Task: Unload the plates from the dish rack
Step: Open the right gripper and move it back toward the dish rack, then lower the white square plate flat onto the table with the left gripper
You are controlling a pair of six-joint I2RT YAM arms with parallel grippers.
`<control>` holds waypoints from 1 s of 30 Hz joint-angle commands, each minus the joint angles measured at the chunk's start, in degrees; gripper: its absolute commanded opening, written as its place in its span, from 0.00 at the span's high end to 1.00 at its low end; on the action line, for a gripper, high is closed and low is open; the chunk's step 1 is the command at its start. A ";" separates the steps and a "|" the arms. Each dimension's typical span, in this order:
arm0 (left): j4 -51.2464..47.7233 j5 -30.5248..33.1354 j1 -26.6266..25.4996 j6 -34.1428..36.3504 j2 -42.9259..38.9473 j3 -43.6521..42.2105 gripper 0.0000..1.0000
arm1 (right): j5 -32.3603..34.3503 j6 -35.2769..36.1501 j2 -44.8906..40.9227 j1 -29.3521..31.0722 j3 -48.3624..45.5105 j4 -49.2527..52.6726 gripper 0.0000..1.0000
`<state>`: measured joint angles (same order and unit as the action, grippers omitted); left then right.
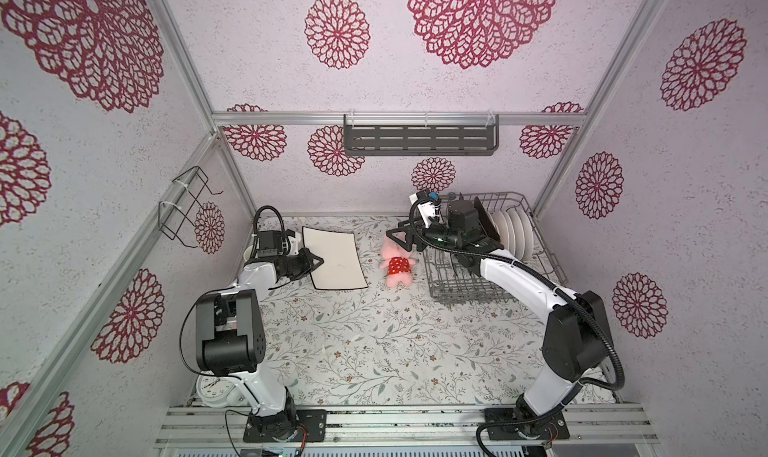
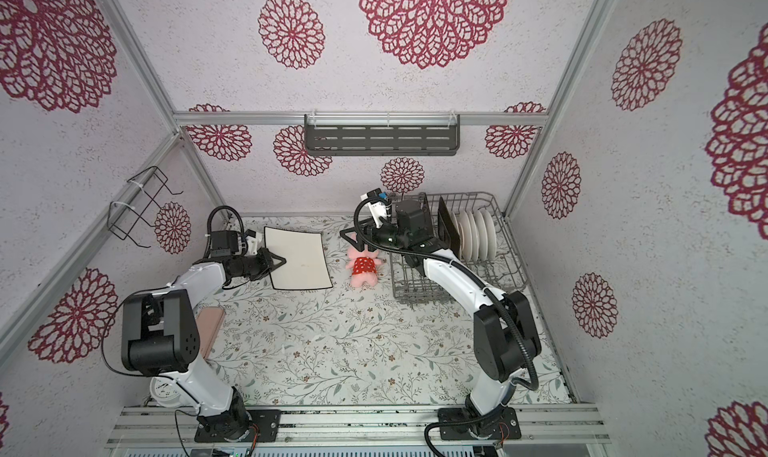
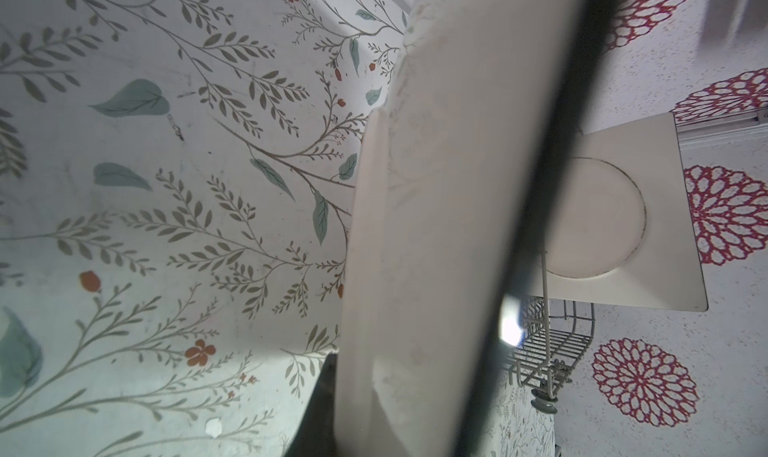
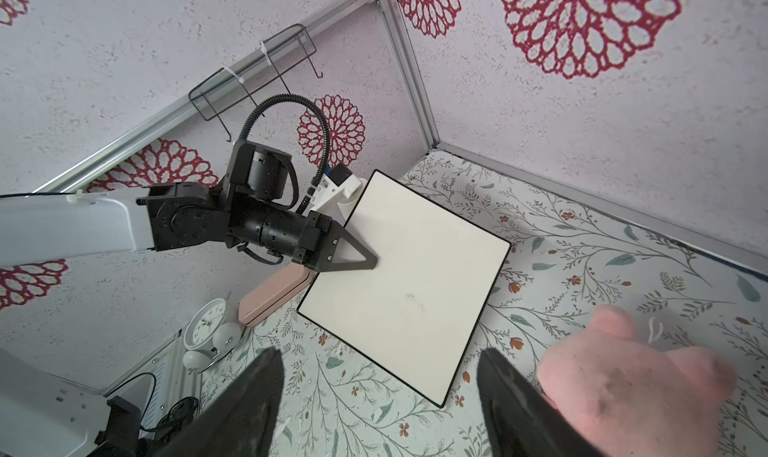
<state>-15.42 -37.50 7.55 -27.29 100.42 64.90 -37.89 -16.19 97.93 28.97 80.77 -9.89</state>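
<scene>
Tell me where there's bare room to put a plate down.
Bare: wide front middle of the floral tabletop, between the arm bases. Crowded: back right, grey wire dish rack with pink plush toy beside it; back left, the held cream square plate; front left corner, round white clock.

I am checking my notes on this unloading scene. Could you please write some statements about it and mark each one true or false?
1. The left end effector grips a cream square plate by its edge. True.
2. The right end effector holds a dark plate. False: its jaws stand apart with nothing between them, close to the pink plush toy.
3. Round white plates stand upright in the dish rack. True.
4. The dish rack sits at the front left of the table. False: in both top views it is at the back right.
</scene>
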 commanded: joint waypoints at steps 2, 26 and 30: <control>1.00 -4.93 -0.69 3.17 1.08 5.99 1.00 | -1.25 -0.45 0.70 -0.69 1.52 -0.51 0.24; -12.50 -3.04 -0.74 9.26 15.82 16.57 0.98 | -2.04 0.96 2.33 -0.75 1.31 3.46 0.19; -12.88 -1.44 -0.51 9.54 16.29 16.39 0.93 | -1.98 1.22 2.94 -0.75 1.75 4.00 0.19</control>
<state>-27.55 -43.44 6.98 -22.24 115.74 80.64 -40.12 -15.94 100.66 28.64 80.75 -5.89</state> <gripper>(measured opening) 0.145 0.806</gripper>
